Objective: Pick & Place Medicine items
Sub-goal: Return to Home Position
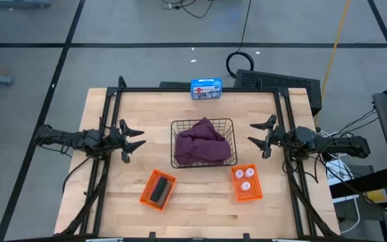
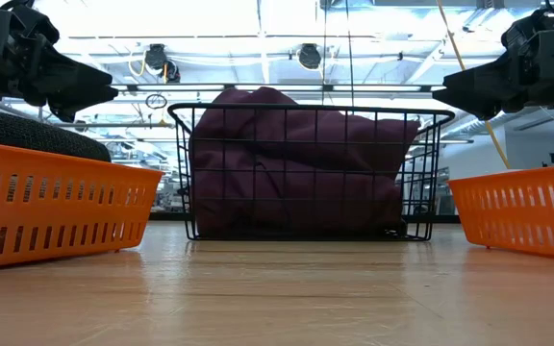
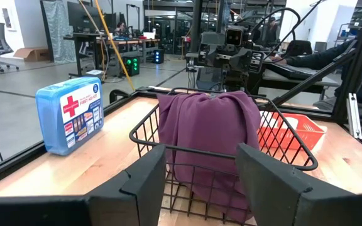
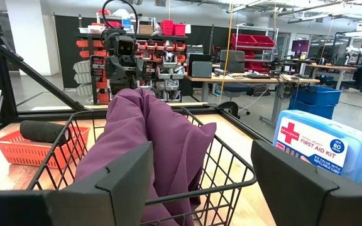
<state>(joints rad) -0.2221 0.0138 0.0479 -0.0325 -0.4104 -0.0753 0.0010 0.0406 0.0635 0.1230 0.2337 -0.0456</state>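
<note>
Left gripper [image 1: 140, 136] and right gripper [image 1: 252, 133] hang part open, empty, flanking the black wire basket [image 1: 173, 144] holding the maroon pouch [image 1: 202, 142]. Only the overhead view shows the three white bottles [image 1: 247, 179] in the right orange basket [image 1: 256, 193]; the dark-grey piece [image 1: 158, 191] lies in the left orange basket [image 1: 146, 195].

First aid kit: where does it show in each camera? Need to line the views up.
High view: first aid kit at the picture's top centre, on the table edge, just beyond the wire basket.
Low view: not in it.
Left wrist view: kit upright beside the basket, apart from it.
Right wrist view: kit beside the basket.
Shared landmark: the wire basket holding the maroon gown, in all four.
</note>
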